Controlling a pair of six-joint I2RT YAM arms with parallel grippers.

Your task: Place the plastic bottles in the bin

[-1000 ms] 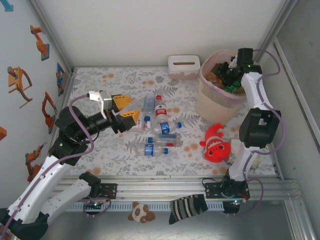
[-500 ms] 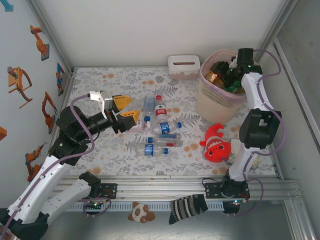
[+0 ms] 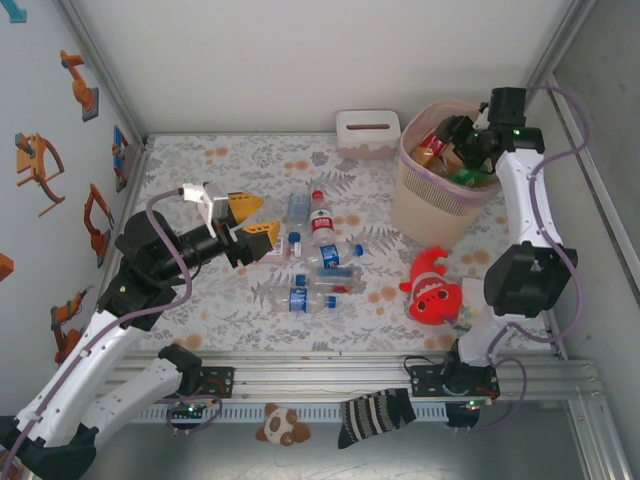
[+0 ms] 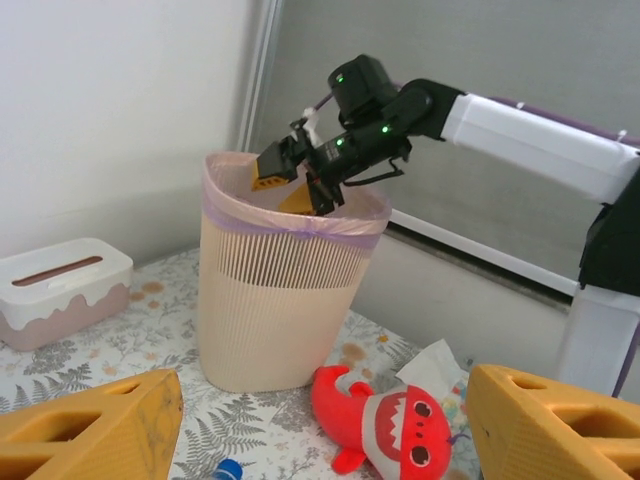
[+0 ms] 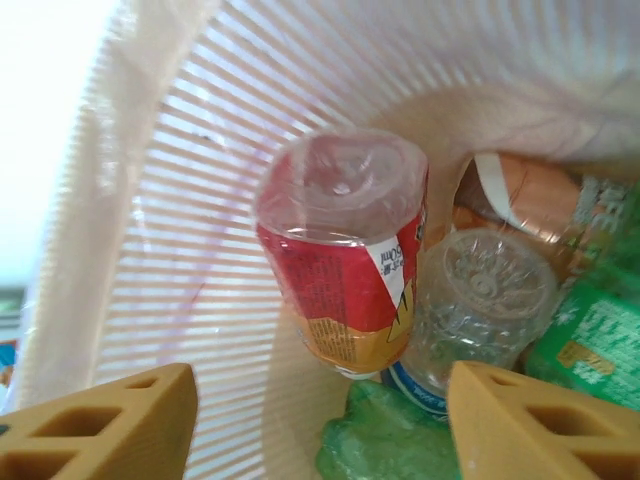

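Note:
Several plastic bottles lie mid-table: a red-labelled one (image 3: 322, 222), a clear one (image 3: 298, 208) and blue-labelled ones (image 3: 335, 256) (image 3: 300, 298). The bin (image 3: 428, 212) (image 4: 280, 310) stands at the back right. My right gripper (image 3: 458, 145) (image 4: 300, 172) (image 5: 320, 425) hovers over its mouth, open, with nothing between its fingers. Below it inside the bin rest a red-labelled bottle (image 5: 345, 250), a clear bottle (image 5: 482, 300), a green one (image 5: 400, 445) and a brownish one (image 5: 530, 195). My left gripper (image 3: 248, 222) (image 4: 320, 440) hangs open and empty left of the table bottles.
A red clownfish plush (image 3: 432, 288) (image 4: 395, 425) lies in front of the bin, with a crumpled tissue (image 4: 432, 362) beside it. A white tissue box (image 3: 368, 132) (image 4: 60, 290) stands at the back wall. A blue bottle cap (image 4: 226, 470) peeks in below my left fingers.
My right gripper has opened and lifted slightly back to the right over the bin; a red-labelled bottle now lies inside. The left arm has hardly moved.

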